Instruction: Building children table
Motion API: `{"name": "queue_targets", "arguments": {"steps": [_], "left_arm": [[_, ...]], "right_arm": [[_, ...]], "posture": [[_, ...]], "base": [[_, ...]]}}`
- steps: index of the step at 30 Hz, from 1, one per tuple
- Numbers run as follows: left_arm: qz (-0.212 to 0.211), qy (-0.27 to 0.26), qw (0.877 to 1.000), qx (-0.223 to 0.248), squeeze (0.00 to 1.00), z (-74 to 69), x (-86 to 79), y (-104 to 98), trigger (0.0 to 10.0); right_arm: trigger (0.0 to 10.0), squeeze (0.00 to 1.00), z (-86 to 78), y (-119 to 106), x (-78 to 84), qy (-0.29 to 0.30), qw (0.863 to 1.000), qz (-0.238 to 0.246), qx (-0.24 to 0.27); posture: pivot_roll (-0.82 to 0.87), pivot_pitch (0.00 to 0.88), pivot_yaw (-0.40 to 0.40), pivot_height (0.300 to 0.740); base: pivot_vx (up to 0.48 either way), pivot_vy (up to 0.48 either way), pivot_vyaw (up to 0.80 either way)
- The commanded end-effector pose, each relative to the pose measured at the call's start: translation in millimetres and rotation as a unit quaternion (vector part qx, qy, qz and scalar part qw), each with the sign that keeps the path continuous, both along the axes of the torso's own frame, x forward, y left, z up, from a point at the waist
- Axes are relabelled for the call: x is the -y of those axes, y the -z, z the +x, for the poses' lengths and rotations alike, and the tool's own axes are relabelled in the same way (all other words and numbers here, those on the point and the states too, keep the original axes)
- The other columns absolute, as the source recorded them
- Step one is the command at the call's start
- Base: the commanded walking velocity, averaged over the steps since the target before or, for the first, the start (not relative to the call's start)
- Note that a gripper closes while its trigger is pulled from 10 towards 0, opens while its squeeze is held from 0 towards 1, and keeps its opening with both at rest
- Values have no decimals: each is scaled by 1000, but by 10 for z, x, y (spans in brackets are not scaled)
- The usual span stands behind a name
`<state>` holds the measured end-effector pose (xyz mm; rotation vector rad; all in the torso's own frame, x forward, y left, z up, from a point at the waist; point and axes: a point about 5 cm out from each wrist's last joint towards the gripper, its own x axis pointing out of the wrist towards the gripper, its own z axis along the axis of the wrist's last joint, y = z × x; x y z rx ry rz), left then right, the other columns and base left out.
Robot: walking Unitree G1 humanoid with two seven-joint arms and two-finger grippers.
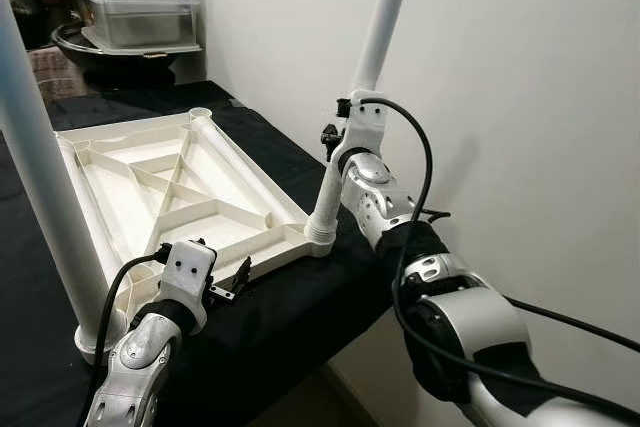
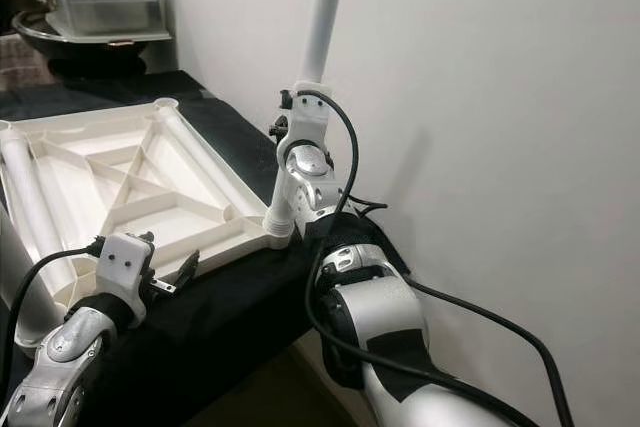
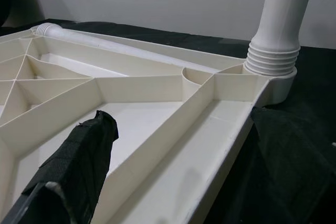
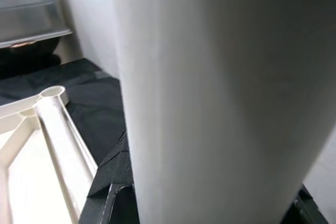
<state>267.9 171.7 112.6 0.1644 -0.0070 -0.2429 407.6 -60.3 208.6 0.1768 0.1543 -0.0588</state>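
The white table top [image 1: 120, 197] lies upside down on a black-covered surface, its ribs facing up. My right gripper [image 1: 345, 122] is shut on a white leg [image 1: 378, 27] that stands tilted in the near right corner socket [image 1: 322, 237]. Seen from the right wrist, that leg [image 4: 210, 93] sits between the black fingers [image 4: 113, 182]. A second leg [image 1: 40, 177] stands upright at the near left corner. My left gripper [image 1: 232, 282] hovers at the top's front rim, between the two legs. Another leg [image 3: 121, 51] lies inside along the right rim.
A further loose leg [image 2: 30, 197] lies along the top's left side. Dark pans and a clear plastic box [image 1: 135, 12] are stacked at the back left. A white wall [image 1: 520, 97] runs close along the right. The covered surface ends just before my arms.
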Motion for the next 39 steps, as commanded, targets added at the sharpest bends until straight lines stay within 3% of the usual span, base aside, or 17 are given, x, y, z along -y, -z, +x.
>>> {"name": "queue_targets", "arguments": {"steps": [1,11,12,13,14,15,23,39], "left_arm": [[0,5,1000,4,0,17,45,-9,10000],[-1,6,1000,5,0,22,61,-9,10000],[-1,6,1000,5,0,22,65,-5,10000],[-1,7,1000,4,0,23,68,-1,10000],[-1,7,1000,4,0,23,68,-1,10000],[-2,7,1000,4,0,24,70,2,10000],[-2,11,1000,5,0,37,91,6,10000],[0,13,1000,5,0,53,92,11,10000]], "right_arm": [[0,0,-221,777,75,44,986,6,-163],[0,0,-234,710,-68,52,985,23,-162],[1961,0,-220,669,-85,44,986,23,-157],[5647,0,-205,629,-99,34,987,23,-152],[5647,0,-205,629,-99,34,987,23,-152],[10000,0,-193,592,-111,28,989,22,-147],[10000,0,-154,396,-234,-13,991,15,-129],[10000,0,-98,186,-214,-21,995,22,-100]], "posture": [[47,0,-153,740],[44,0,-155,740],[41,0,-155,740],[37,0,-154,740],[37,0,-154,740],[37,0,-154,740],[31,0,-152,740],[20,0,-145,740]], "base": [[0,0,0],[0,0,0],[0,0,0],[0,0,0],[0,0,0],[0,0,0],[0,0,0],[0,0,0]]}}
